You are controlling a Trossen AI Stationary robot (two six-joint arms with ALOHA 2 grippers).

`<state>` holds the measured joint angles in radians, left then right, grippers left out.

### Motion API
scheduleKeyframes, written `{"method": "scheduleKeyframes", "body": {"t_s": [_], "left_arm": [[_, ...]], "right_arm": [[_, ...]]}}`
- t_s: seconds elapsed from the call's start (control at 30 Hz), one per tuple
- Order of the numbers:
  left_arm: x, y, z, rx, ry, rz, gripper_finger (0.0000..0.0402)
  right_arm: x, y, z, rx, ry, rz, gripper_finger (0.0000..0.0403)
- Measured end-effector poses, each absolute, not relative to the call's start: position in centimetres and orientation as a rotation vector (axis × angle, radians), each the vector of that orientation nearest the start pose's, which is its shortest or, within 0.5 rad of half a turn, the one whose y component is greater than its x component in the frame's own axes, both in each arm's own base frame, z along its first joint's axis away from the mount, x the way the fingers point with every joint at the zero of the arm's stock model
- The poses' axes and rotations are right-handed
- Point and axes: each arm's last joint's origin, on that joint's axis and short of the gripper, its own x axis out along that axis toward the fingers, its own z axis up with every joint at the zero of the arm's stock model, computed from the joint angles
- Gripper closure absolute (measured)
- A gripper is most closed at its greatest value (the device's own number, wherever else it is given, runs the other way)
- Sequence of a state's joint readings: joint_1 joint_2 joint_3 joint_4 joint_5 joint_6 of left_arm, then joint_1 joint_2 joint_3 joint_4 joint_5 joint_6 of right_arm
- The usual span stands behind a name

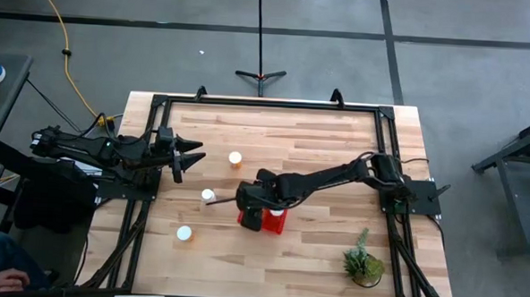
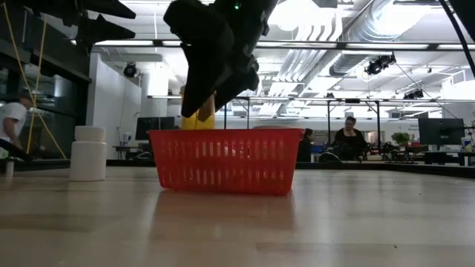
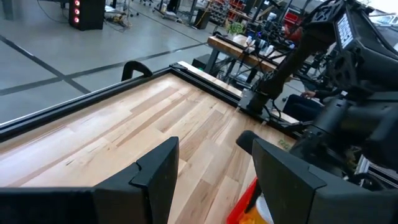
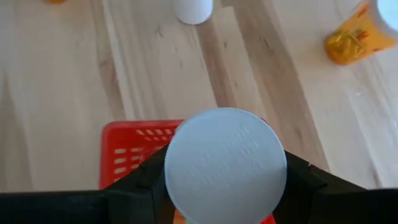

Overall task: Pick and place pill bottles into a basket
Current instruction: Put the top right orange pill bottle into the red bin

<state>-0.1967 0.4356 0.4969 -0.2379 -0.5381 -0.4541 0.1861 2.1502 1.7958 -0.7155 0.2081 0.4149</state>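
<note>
Place: a robotics lab or workshop in a large open hall.
Ceiling: exposed ducts and strip lights.
Floor: grey concrete with dark lines.
Far room: workstations with monitors, people seated.
Bench: light wood top in a black metal frame, two arms mounted at its sides.
Cabling: yellow cord on the floor.

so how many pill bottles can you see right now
4. Three stand loose on the table: one far from the basket, one left of it, one nearest the front. The right end effector holds a fourth over the basket. More may be hidden inside.
</note>
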Motion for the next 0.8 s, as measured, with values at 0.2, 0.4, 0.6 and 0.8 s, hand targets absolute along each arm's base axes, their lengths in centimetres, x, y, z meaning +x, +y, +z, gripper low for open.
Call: {"method": "scheduleKeyframes", "body": {"t_s": [0.2, 0.4, 0.6, 0.8], "left_arm": [[11.3, -0.7, 27.4, -0.386, 0.083, 0.371, 0.0163], [11.3, -0.7, 27.4, -0.386, 0.083, 0.371, 0.0163], [11.3, -0.7, 27.4, -0.387, 0.083, 0.371, 0.0163], [11.3, -0.7, 27.4, -0.387, 0.083, 0.371, 0.0163]], "right_arm": [[45.7, 7.4, 20.5, 0.146, 1.036, -0.234, 0.0217], [45.8, 7.3, 19.7, 0.151, 1.066, -0.220, 0.0217], [46.0, 7.1, 19.1, 0.150, 1.047, -0.233, 0.0217], [45.6, 6.8, 16.8, 0.216, 1.071, -0.216, 0.0217]]}}
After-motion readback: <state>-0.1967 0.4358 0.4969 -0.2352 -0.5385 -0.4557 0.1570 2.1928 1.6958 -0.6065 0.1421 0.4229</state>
